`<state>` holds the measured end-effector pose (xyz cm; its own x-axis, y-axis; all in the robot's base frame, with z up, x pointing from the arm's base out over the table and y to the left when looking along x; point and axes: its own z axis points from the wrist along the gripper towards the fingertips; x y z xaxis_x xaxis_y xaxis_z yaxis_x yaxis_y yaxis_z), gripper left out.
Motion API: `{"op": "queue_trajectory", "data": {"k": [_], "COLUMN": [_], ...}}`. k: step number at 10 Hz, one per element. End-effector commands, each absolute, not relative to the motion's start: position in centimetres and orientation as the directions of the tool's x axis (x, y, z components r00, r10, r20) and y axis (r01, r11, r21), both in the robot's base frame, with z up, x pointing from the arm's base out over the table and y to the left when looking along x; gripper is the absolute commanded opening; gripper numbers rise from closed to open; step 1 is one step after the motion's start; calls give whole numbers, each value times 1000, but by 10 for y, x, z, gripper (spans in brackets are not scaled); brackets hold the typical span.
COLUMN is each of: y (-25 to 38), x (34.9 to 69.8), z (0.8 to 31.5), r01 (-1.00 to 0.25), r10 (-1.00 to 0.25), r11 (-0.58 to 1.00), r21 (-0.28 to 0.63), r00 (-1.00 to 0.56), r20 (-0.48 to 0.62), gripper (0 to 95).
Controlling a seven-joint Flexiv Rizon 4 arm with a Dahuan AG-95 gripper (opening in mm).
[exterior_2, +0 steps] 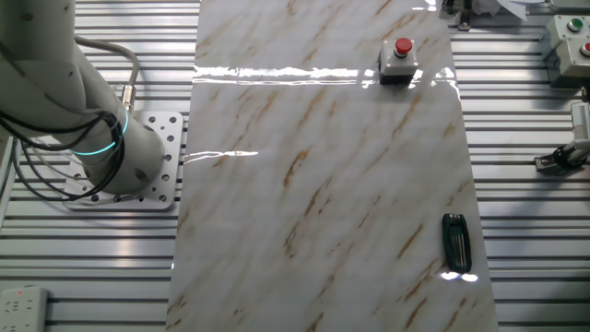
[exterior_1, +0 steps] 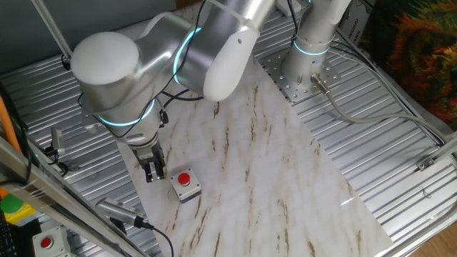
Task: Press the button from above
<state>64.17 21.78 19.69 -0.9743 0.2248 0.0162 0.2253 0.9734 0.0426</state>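
The button (exterior_1: 184, 178) is small, round and red, on top of a small square light-grey box (exterior_1: 187, 190) near the left edge of the marble board (exterior_1: 271, 178). It also shows in the other fixed view (exterior_2: 403, 46), near the board's top right. My gripper (exterior_1: 154, 171) hangs with its black fingers pointing down, just left of the button in this view and not touching it. The fingers are shut. The gripper just shows at the top edge of the other fixed view, as well as the arm's base (exterior_2: 111, 148).
A red button on an off-white housing (exterior_1: 46, 243) and a green button on a yellow housing (exterior_1: 14, 207) stand off the board at the lower left. A small black oblong object (exterior_2: 456, 243) lies near the board's right edge. Cables and a metal cylinder (exterior_1: 118, 210) lie beside the board.
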Motion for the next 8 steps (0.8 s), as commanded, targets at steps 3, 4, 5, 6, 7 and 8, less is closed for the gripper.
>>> {"op": "queue_trajectory", "data": {"k": [3, 4, 5, 6, 7, 8], "y": [216, 216, 216, 216, 216, 216], "x": [639, 639, 639, 639, 639, 639], "z": [197, 197, 197, 197, 197, 197], "r01": [221, 221, 222, 222, 223, 229], "r10": [221, 221, 221, 222, 223, 229], "r11": [974, 974, 974, 974, 974, 973], "r21": [42, 42, 41, 42, 41, 41], "r00": [-975, -975, -975, -975, -975, -973], "r20": [10, 11, 11, 7, 6, 9], "gripper": [0, 0, 0, 0, 0, 0]}}
